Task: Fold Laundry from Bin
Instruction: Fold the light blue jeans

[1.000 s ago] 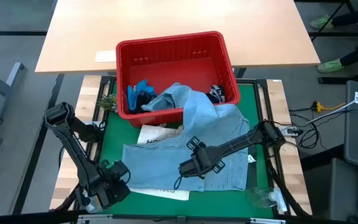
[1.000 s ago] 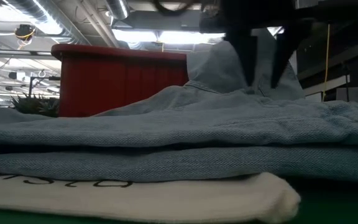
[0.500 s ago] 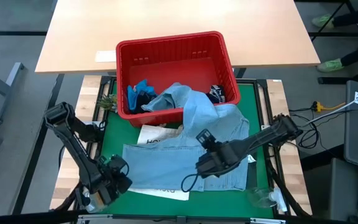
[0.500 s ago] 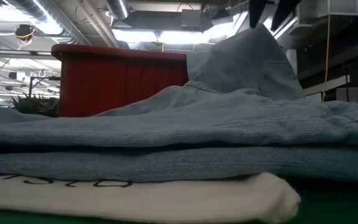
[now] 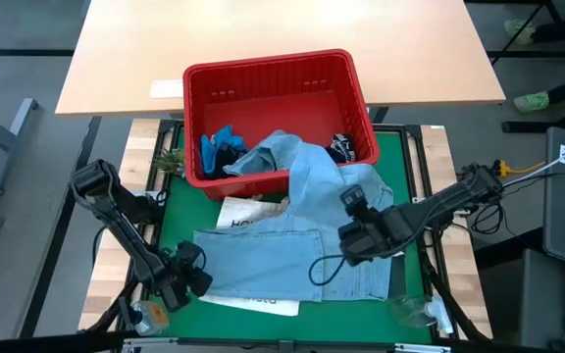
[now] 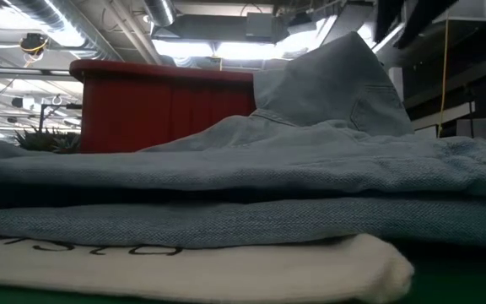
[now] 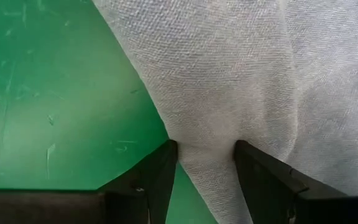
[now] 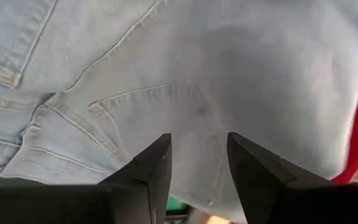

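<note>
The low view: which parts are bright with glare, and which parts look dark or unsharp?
Low view: ceiling lights glare white behind the red bin; the near tote bag edge looks soft; a dark shadow band lies between the denim garment folds.

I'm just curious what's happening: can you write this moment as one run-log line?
left gripper: pinching white tote bag corner | right gripper: open above denim jeans | jeans: half out of red bin
</note>
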You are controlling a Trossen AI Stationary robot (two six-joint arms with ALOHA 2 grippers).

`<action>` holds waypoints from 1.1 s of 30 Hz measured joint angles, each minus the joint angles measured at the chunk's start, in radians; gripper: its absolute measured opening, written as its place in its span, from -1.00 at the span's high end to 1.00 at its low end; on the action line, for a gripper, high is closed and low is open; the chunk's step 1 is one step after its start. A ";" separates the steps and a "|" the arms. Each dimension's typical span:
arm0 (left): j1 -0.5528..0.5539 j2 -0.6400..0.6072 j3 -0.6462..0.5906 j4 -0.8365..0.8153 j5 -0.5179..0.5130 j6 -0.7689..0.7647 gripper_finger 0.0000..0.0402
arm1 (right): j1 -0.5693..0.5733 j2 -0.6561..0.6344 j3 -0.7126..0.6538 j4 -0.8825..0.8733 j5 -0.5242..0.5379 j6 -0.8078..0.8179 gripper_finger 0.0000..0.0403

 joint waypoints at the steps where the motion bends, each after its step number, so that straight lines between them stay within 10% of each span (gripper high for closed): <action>1: 0.000 0.000 -0.007 0.007 0.001 0.000 0.18 | 0.000 -0.023 -0.028 0.017 -0.007 0.021 0.23; 17: -0.015 0.009 0.027 -0.025 0.004 0.008 0.94 | 0.002 -0.112 -0.201 0.200 -0.066 0.057 0.23; 33: 0.008 0.009 0.372 -0.269 -0.047 0.240 0.99 | 0.001 -0.128 -0.262 0.288 -0.112 0.057 0.23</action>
